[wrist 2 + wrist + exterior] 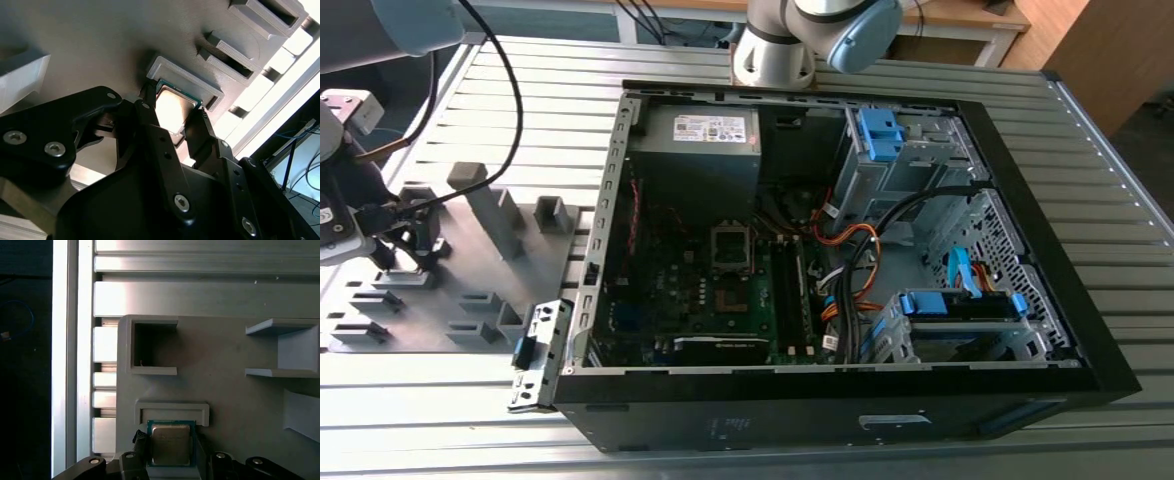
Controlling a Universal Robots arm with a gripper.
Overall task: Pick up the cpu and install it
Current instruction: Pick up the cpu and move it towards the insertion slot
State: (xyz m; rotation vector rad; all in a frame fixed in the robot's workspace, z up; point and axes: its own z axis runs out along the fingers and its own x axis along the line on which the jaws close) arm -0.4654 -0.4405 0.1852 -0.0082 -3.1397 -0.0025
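The slatted metal surface (1121,150) is carrying an open computer case (787,425), which is lying on its side with the green motherboard (720,300) facing up. The arm (807,35) is standing at the far edge of the surface, behind the case. A grey fixture tray (467,270) is lying on the surface at the exterior view's left, just beside the case.

In both wrist views the gripper (170,437) (172,117) is positioned low over the fixture tray (225,405) (100,45). Its black fingers (141,440) (150,125) are standing one on each side of the cpu (171,445) (175,102) and are clamping it by two opposite edges.

The cpu is sitting flat in a shallow pocket of the tray, silver-grey top facing up, with the raised grey frame (172,409) (185,77) of the pocket bordering it on the side away from the gripper. The cpu is located well apart from the motherboard.
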